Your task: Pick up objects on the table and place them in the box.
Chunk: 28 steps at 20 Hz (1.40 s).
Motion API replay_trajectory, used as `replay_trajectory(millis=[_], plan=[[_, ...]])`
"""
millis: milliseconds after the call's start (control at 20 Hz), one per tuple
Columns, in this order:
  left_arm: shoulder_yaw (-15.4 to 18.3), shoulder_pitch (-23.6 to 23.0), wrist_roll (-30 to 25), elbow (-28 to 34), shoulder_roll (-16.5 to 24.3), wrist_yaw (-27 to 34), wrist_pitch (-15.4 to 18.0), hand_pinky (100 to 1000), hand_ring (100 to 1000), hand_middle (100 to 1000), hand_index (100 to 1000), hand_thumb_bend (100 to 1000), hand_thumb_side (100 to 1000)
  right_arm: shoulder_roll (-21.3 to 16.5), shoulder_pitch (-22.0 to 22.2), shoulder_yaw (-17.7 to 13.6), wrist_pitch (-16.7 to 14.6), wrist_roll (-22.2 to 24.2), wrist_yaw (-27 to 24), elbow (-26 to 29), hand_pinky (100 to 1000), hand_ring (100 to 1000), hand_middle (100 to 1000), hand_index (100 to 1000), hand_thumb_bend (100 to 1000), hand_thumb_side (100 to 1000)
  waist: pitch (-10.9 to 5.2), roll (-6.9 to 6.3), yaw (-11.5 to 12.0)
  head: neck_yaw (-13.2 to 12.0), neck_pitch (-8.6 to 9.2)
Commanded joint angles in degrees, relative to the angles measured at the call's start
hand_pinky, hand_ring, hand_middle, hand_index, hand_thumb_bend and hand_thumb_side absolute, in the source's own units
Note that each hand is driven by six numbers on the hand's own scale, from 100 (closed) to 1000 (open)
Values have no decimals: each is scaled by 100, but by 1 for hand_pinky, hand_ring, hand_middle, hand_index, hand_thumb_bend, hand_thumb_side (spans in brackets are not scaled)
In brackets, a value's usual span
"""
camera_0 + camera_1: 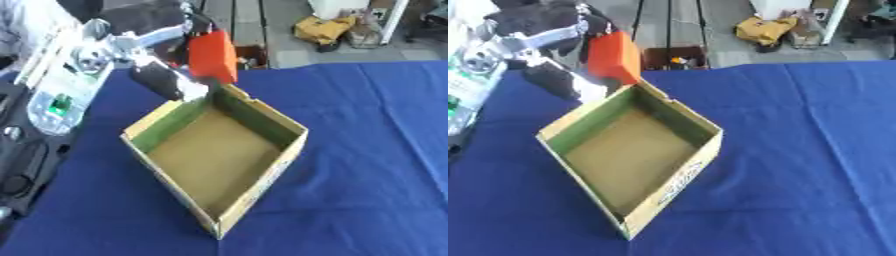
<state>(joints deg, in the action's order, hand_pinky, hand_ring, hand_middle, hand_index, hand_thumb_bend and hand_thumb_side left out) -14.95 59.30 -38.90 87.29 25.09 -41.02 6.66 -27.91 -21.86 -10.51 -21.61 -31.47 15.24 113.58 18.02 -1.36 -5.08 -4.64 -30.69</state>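
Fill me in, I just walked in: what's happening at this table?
The robot's left hand holds an orange rectangular block in the air, just above the far corner of an open cardboard box with green inner walls. The box sits on a blue tablecloth and nothing shows inside it. The block has not been released. The right hand is out of view.

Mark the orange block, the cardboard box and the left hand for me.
orange block [213,56]: left eye view, middle of its front face.
cardboard box [677,184]: right eye view, outer side of the near wall.
left hand [162,80]: left eye view, dark finger beside the block.
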Motion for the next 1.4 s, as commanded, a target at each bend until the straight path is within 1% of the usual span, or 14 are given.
replay_trajectory(millis=[50,300,500,800,1000,1200,1250,1300,1350,1400], plan=[[-60,52,-18,-212,-178,-167,-2,231,399,464,606,100,437,-74,-77,-16,-18,-6,-46,101,767,719,773,800,100,748,-172,-70,0,-23,31],[-257,-80,-33,-798,-452,-434,103,235,406,469,614,100,451,-53,-102,-15,-16,-17,-55,101,768,718,774,800,100,745,-134,-82,-24,-15,46],[-299,-116,126,-1213,-645,-1018,161,245,417,479,617,100,451,-36,-108,-18,-14,-37,-58,101,769,718,774,799,100,743,-100,-74,-50,-2,80],[-393,-143,306,-1548,-843,-1983,245,282,453,521,637,100,451,-17,-126,-8,-11,-41,-65,101,770,718,774,799,100,743,-66,-66,-48,-15,90],[-427,-198,305,-1850,-940,-2191,325,368,520,589,692,100,431,-14,-139,-6,-11,-42,-67,101,772,718,772,799,100,744,-48,-56,-57,-20,109],[-445,-238,213,-2090,-1010,-2280,434,412,552,617,727,100,429,-10,-149,-6,-12,-50,-68,101,773,718,772,799,100,744,-35,-49,-65,-24,131],[-442,-247,194,-2144,-1022,-2298,455,456,587,648,760,100,404,-7,-150,-7,-11,-52,-69,101,773,718,772,799,100,743,-33,-48,-67,-25,138],[-442,-254,170,-2192,-1032,-2310,485,460,594,656,768,100,398,-5,-150,-7,-10,-54,-68,101,773,718,772,799,100,744,-32,-47,-67,-25,142],[-448,-262,128,-2230,-1039,-2320,541,530,663,728,870,100,381,-3,-147,-8,-10,-55,-68,101,773,718,772,799,100,743,-32,-46,-65,-27,143],[-445,-264,84,-2249,-1041,-2329,610,541,678,739,887,100,380,0,-145,-10,-8,-57,-67,101,773,718,772,799,100,743,-32,-45,-62,-27,143]])
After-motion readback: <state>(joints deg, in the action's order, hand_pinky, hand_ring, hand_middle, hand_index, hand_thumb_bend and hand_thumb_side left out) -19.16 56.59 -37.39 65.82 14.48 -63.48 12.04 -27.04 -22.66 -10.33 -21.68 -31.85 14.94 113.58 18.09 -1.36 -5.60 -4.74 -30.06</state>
